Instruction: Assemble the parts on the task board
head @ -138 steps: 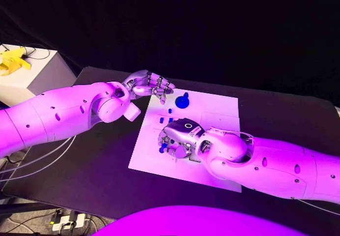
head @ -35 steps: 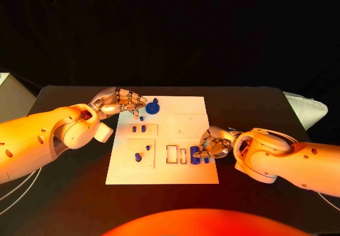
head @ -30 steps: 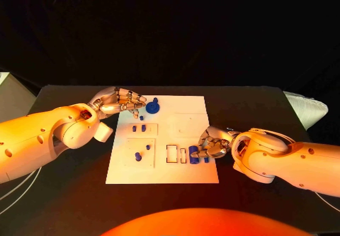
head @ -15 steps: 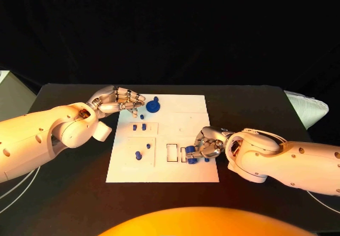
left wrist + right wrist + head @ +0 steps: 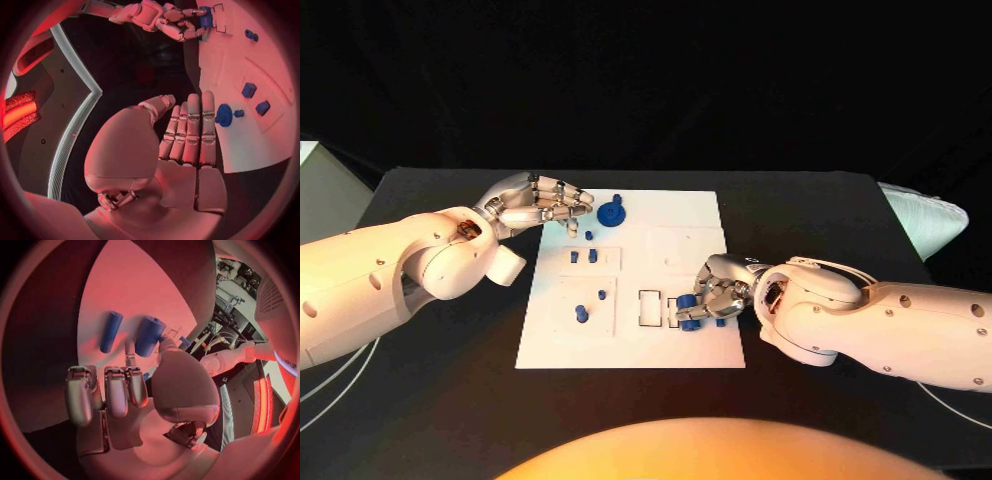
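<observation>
Here, my right hand (image 5: pixel 708 297) curls over two blue cylinders (image 5: pixel 150 335) on the task board (image 5: pixel 689 225), grasp unclear | left hand (image 5: pixel 540 205) part open, empty | parts look light, stiff, slick: pinch mid-length.

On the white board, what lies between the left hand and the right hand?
In the head view, between the left hand and the right hand lie two small blue pegs on the white board.
</observation>
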